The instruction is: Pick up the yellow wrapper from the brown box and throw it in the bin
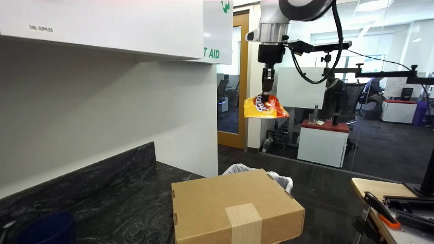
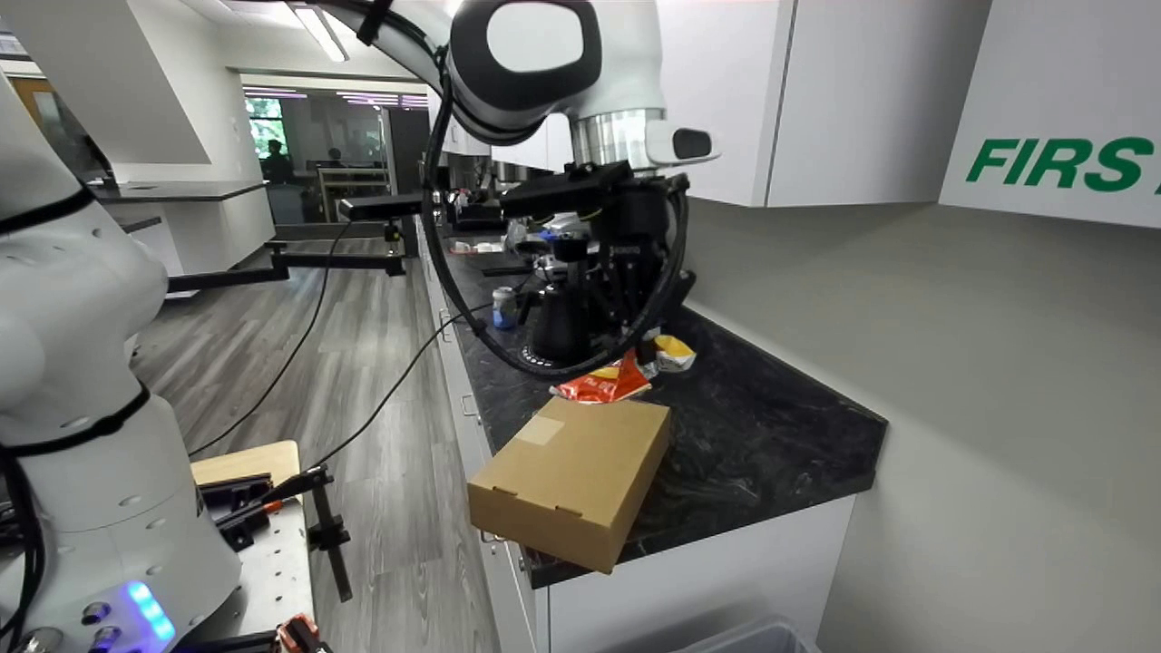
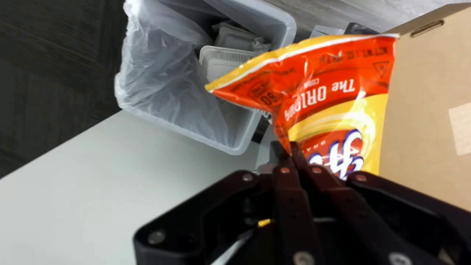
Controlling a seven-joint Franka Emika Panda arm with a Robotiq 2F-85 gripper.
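My gripper [image 1: 266,97] is shut on the yellow wrapper [image 1: 252,107], a crinkled yellow and red packet, and holds it in the air. In the wrist view the fingertips [image 3: 287,151] pinch a fold of the wrapper [image 3: 335,73]. In an exterior view, cables and the arm hide part of the wrapper [image 2: 606,381]. The brown box [image 1: 217,200] lies on the dark counter and also shows in an exterior view [image 2: 580,453]. The bin [image 1: 288,184], lined with a clear bag, stands beyond the box, below counter height. In the wrist view the bin [image 3: 289,31] lies up and left of the fingertips.
White cabinets [image 1: 101,27] hang above the dark counter [image 1: 135,210]. A grey wall [image 1: 186,118] runs along the counter. A dark blue cup [image 1: 47,228] stands at the counter's near left. Clear plastic containers [image 3: 228,59] lie in the bin. A black kettle [image 2: 558,326] stands behind the box.
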